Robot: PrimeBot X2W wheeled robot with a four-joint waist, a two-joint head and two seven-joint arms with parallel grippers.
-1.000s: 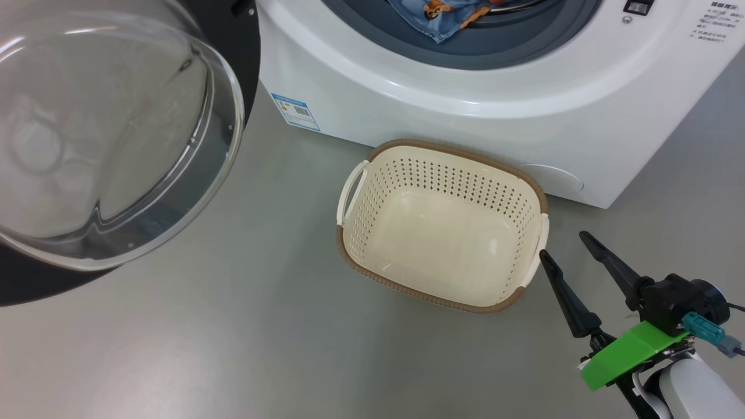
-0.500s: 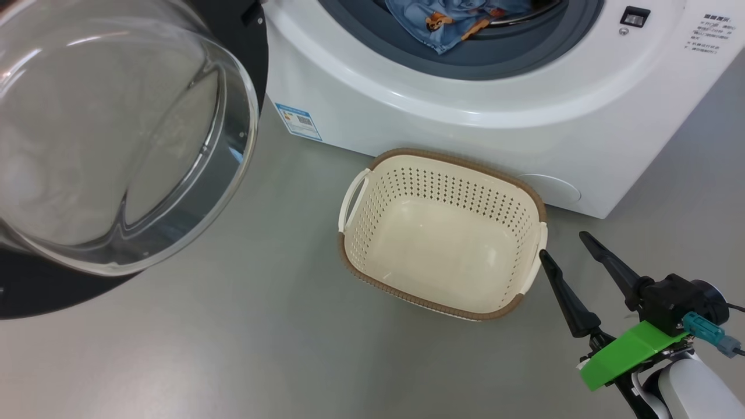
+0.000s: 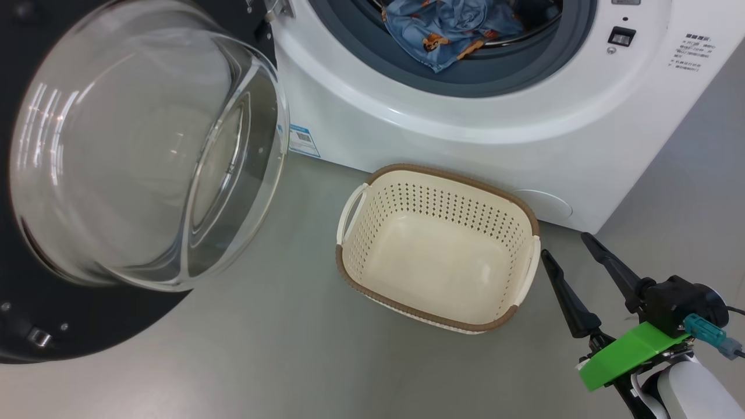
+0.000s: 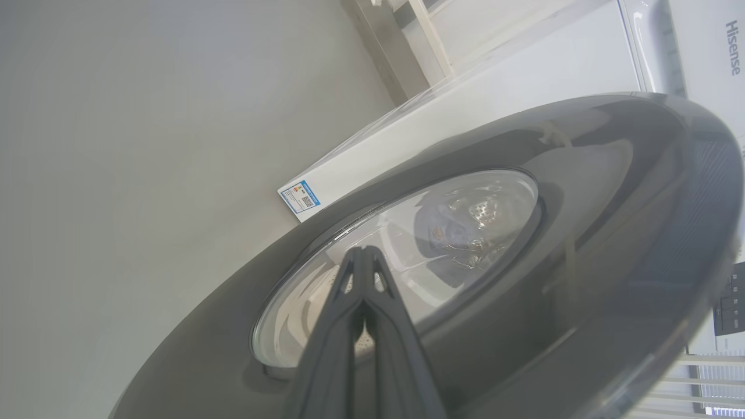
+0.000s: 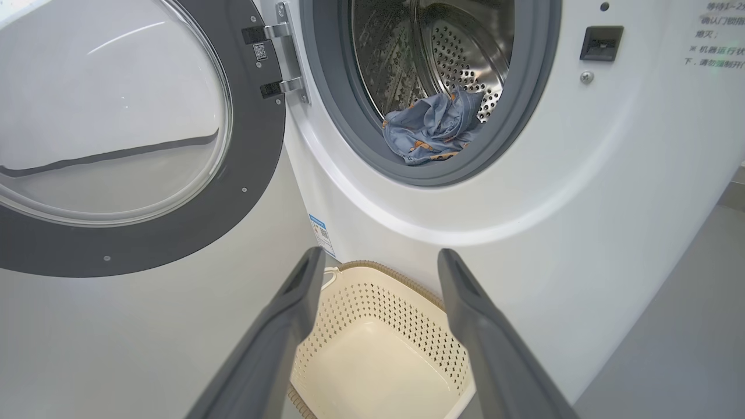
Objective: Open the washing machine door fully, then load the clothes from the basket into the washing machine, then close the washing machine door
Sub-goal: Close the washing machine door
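Here the clenched left end effector [image 4: 362, 254] faces the door [image 4: 588, 233], while the released right end effector [image 3: 564, 245] sits beside the basket [image 3: 442, 203].

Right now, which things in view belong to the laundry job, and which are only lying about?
Belong to the job: washing machine, clothes inside it, open door, empty basket, shut left tool by the door, open right tool beside the basket.

Just lying about: blue label, printed notice, floor.
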